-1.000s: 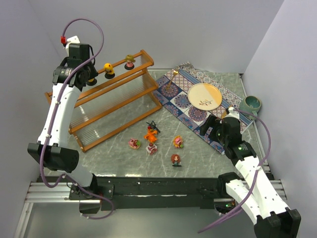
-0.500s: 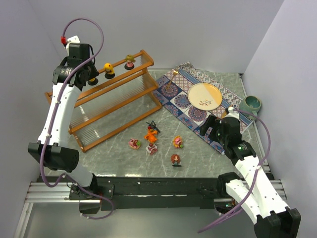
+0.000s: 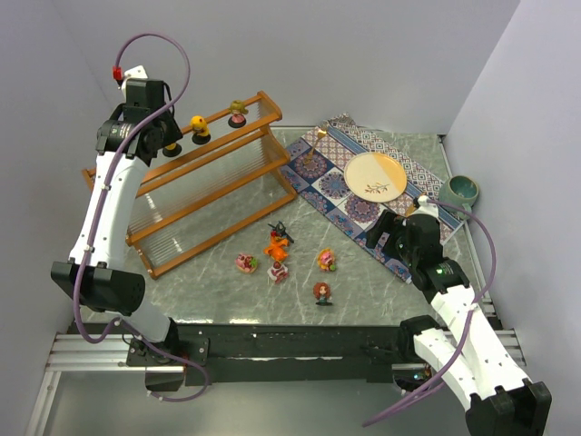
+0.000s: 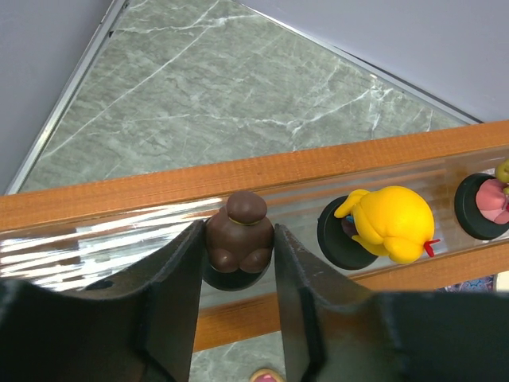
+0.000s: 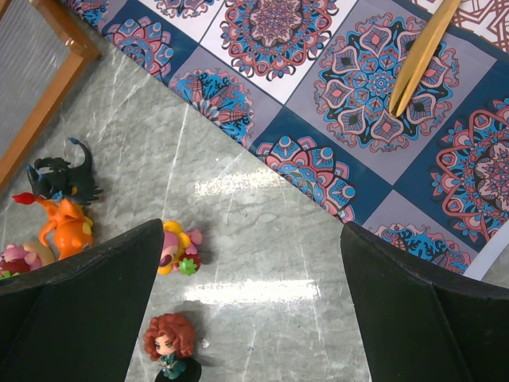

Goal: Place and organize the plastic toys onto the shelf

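Observation:
The shelf (image 3: pixel 209 195) stands at the back left; its top rail also shows in the left wrist view (image 4: pixel 119 191). My left gripper (image 3: pixel 168 145) (image 4: pixel 237 235) is partly open around a brown-haired doll (image 4: pixel 239 239) on the top tier. Next to it stand a yellow doll (image 3: pixel 198 127) (image 4: pixel 390 223) and a third doll (image 3: pixel 238 113). On the table lie a black spiky toy (image 3: pixel 282 231), an orange one (image 3: pixel 276 247), two pink ones (image 3: pixel 246 262), a pink-yellow one (image 3: pixel 326 260) (image 5: pixel 179 247) and a red-haired doll (image 3: pixel 321 292) (image 5: pixel 169 342). My right gripper (image 3: pixel 379 236) (image 5: pixel 250 239) is open and empty, above the table right of them.
A patterned blue mat (image 3: pixel 336 186) lies at the back right with a round plate (image 3: pixel 375 175) on it. A wooden utensil (image 5: pixel 421 56) lies on the mat. A teal mug (image 3: pixel 460 190) stands at the right edge.

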### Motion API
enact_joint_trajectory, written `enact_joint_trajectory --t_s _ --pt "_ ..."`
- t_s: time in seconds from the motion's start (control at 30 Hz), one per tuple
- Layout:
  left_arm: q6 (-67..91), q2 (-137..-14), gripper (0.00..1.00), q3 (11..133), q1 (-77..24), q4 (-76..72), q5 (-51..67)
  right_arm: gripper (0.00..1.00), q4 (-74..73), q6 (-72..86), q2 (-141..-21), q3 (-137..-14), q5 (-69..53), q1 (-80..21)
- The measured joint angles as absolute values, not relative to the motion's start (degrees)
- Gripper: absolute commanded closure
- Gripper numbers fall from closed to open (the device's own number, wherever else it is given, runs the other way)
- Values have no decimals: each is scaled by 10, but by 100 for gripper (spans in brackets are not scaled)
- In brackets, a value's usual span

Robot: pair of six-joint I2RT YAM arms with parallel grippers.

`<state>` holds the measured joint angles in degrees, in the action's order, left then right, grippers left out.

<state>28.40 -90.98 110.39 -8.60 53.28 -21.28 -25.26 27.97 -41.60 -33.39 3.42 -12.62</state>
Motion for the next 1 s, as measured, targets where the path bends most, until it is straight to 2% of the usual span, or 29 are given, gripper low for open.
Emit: enact_joint_trajectory --t_s 0.13,0.43,0.73,1.0 --pt "289 -910 39 1104 -86 538 -211 1 -253 280 -416 -334 34 -126" --pt "294 -910 23 1104 -87 547 -211 1 -253 280 -416 -333 34 -126" --pt "291 -901 16 1122 -111 554 -231 1 -253 280 -416 -333 34 -126" --pt "269 -835 14 1124 -176 534 -280 1 -253 280 -413 -333 34 -126"
